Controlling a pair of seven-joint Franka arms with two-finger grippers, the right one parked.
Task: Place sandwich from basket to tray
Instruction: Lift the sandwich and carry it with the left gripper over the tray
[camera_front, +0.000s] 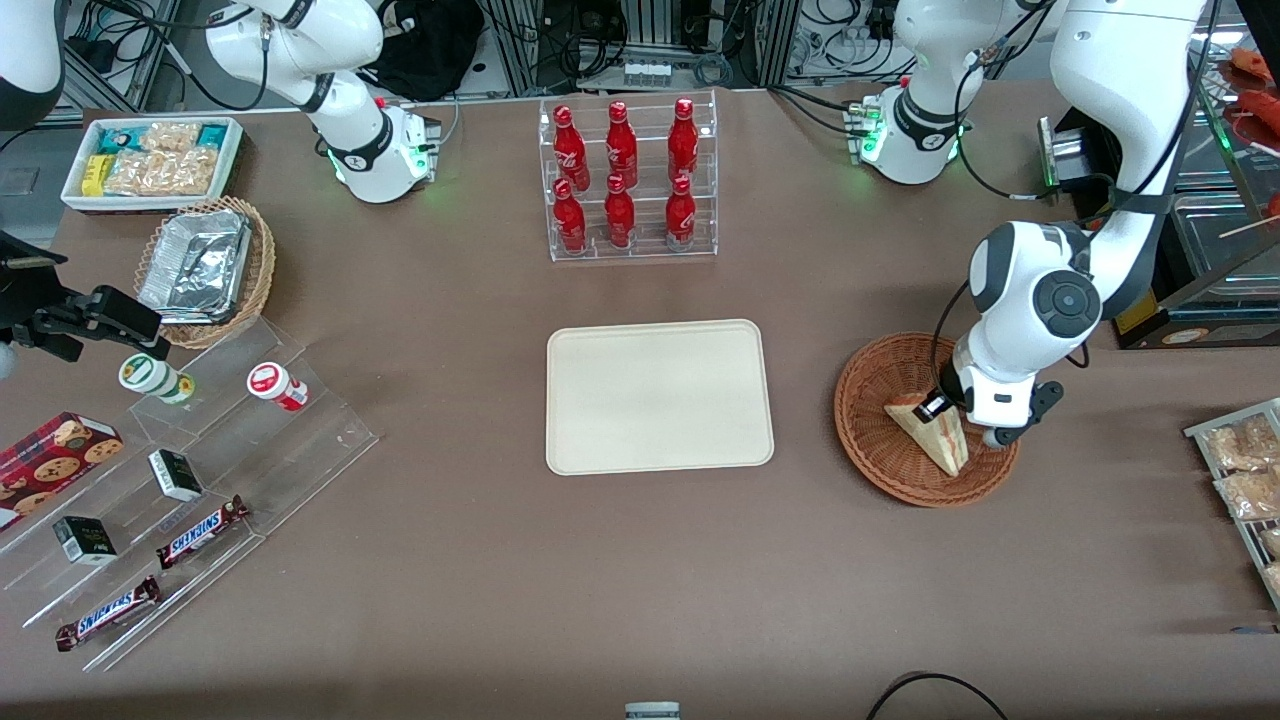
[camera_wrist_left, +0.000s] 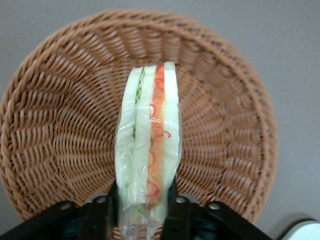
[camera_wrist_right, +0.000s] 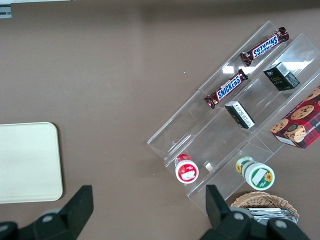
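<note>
The sandwich (camera_front: 930, 432) is a wrapped wedge of white bread with orange and green filling, standing on edge in the reddish-brown wicker basket (camera_front: 875, 400) toward the working arm's end of the table. My left gripper (camera_front: 945, 406) reaches down into the basket and is shut on the sandwich's wide end. In the left wrist view the sandwich (camera_wrist_left: 148, 140) stands between the black fingers (camera_wrist_left: 176, 212), which press on both its sides, over the basket (camera_wrist_left: 60, 130). The cream-white tray (camera_front: 660, 395) lies bare at the middle of the table, beside the basket.
A clear rack of red bottles (camera_front: 628, 180) stands farther from the front camera than the tray. Toward the parked arm's end are a tan basket with foil containers (camera_front: 205, 270), a white snack bin (camera_front: 150, 160) and acrylic steps (camera_front: 200, 470) with snacks. Bagged snacks (camera_front: 1245, 465) lie near the working arm's edge.
</note>
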